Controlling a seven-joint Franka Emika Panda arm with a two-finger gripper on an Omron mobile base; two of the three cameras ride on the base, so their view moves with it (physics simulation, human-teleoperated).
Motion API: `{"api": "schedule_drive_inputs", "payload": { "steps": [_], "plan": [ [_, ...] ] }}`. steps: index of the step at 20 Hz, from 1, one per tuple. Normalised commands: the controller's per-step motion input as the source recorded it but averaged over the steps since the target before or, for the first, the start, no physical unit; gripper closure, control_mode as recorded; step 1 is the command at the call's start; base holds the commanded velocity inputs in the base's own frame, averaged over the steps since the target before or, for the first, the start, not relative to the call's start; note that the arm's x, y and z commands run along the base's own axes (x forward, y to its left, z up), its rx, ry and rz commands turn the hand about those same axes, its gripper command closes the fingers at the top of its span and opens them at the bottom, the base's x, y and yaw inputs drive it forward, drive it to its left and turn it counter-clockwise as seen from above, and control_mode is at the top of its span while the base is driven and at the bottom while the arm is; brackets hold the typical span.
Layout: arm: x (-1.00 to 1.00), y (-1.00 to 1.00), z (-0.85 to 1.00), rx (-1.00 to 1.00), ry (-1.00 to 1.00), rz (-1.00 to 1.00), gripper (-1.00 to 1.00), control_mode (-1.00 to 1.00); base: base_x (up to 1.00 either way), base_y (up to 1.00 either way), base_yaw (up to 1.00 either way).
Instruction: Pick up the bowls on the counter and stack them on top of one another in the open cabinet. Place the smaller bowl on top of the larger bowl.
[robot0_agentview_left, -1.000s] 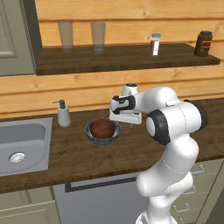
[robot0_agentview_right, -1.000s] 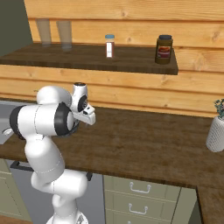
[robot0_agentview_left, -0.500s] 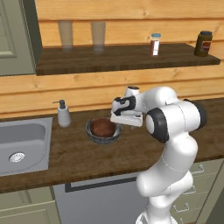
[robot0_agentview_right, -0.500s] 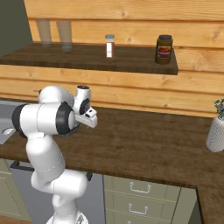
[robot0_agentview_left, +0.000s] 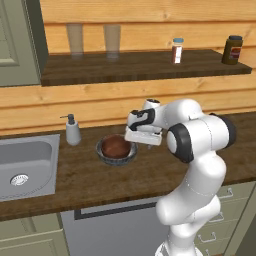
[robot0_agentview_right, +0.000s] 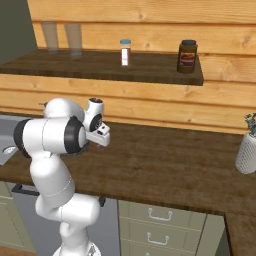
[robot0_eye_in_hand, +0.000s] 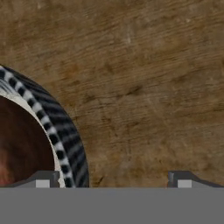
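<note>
- Sink (robot0_agentview_left: 25, 167) at the counter's (robot0_agentview_left: 150, 175) left end; bowls (robot0_agentview_left: 116, 149) sit nested near its back edge, brown inside grey.
- Gripper (robot0_eye_in_hand: 113, 178), jaws wide open, straddles the grey rim.
- Advice: descend squarely, pinch both walls, lift level toward cabinet (robot0_agentview_left: 140, 66).

The surface (robot0_agentview_left: 150, 175) is dark brown wood with a streaked, fairly matt grain, and the shelf (robot0_agentview_left: 140, 67) above is the same dark wood against pale, smooth planks (robot0_agentview_left: 150, 95). The larger bowl (robot0_eye_in_hand: 65, 131) has a ribbed, dark grey-blue outside with pale flecks, while the smaller bowl (robot0_agentview_left: 116, 146) nested in it looks smooth and reddish-brown. The sink (robot0_agentview_left: 25, 167) is dull grey metal, and the arm (robot0_agentview_left: 200, 145) is glossy white plastic with dark joints.
</note>
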Motion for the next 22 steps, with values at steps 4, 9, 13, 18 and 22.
{"api": "schedule_drive_inputs", "payload": {
  "steps": [4,9,13,18,22],
  "plan": [
    [-0.02,0.15,-0.01,0.0,-0.03,0.11,-1.0,-1.0,0.0,0.0,0.0],
    [-0.04,0.0,-0.14,0.0,-0.06,0.08,-1.0,-1.0,0.0,0.0,0.0],
    [-0.11,0.0,-0.26,0.02,-0.13,0.1,-1.0,-1.0,0.0,0.0,0.0],
    [-0.13,0.0,-0.33,-0.03,-0.05,0.09,-1.0,-1.0,0.0,0.0,0.0],
    [-0.07,0.09,-0.02,-0.11,0.0,0.05,-1.0,-1.0,0.0,0.0,0.0]
  ]
}}
